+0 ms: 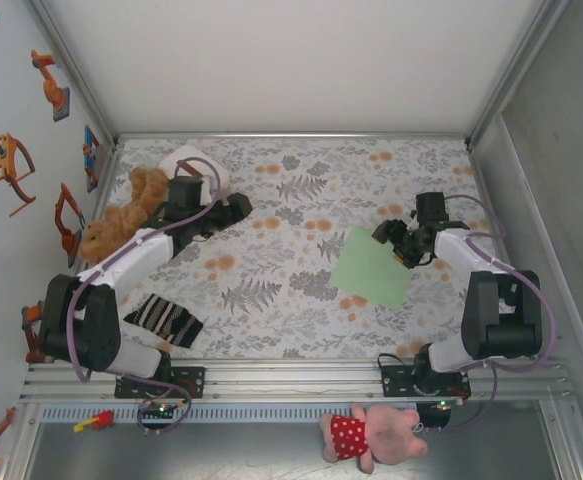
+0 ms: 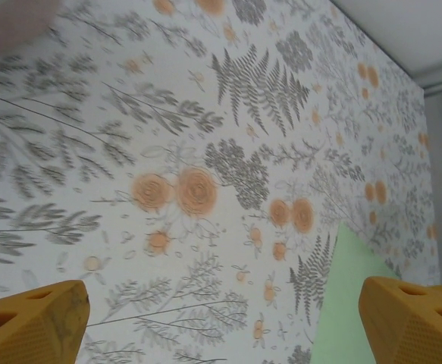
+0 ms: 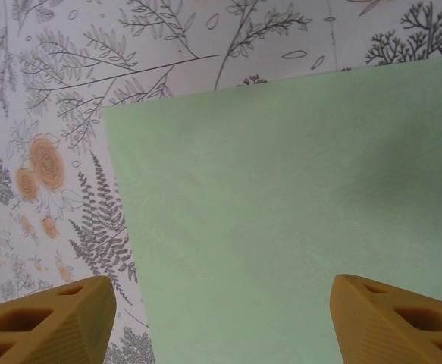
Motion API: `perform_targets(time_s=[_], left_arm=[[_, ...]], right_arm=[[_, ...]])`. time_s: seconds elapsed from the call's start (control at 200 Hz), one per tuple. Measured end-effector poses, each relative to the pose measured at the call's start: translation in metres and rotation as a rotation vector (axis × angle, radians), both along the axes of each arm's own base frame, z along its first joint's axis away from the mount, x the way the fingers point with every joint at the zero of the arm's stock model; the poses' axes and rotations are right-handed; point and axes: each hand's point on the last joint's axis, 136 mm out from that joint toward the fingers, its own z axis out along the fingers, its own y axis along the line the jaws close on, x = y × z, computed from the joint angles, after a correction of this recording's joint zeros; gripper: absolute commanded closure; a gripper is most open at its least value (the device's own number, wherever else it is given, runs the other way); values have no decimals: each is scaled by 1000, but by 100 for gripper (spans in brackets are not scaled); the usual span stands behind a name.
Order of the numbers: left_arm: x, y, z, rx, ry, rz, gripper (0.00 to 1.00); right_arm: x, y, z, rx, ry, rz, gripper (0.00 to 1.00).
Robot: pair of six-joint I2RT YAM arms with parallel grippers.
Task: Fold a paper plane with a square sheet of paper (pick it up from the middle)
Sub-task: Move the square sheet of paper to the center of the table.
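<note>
Green and flat, the square sheet of paper (image 1: 371, 268) shows no crease, so I judge every fold is left to do. It lies beneath my right gripper (image 1: 399, 240), whose jaws stand apart and empty. From my left gripper (image 1: 236, 207), likewise spread and empty, it lies well off to the right.

You're seeing the square sheet of paper (image 1: 371, 268) showing plain pale green against the table (image 1: 301, 180), which is wearing white with grey ferns and orange blossoms; the cloth (image 1: 166, 320) is showing dark-and-pale stripes, the teddy bear (image 1: 121, 220) tan.
</note>
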Motion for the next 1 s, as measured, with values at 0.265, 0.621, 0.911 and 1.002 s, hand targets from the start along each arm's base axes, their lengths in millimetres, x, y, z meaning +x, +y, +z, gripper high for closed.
perform_targets(time_s=[0.265, 0.621, 0.911, 1.002], left_arm=[[-2, -54, -22, -22, 81, -103, 14], [-9, -73, -41, -41, 148, -146, 14], [-14, -77, -42, -37, 159, -155, 17], [-17, -78, -44, -34, 170, -154, 20]], right_arm=[[-5, -4, -26, -27, 82, -8, 30], [-7, 1, -37, -40, 109, 7, 31], [2, 41, -37, -15, 68, 86, 32], [11, 74, -36, 18, 42, 139, 34]])
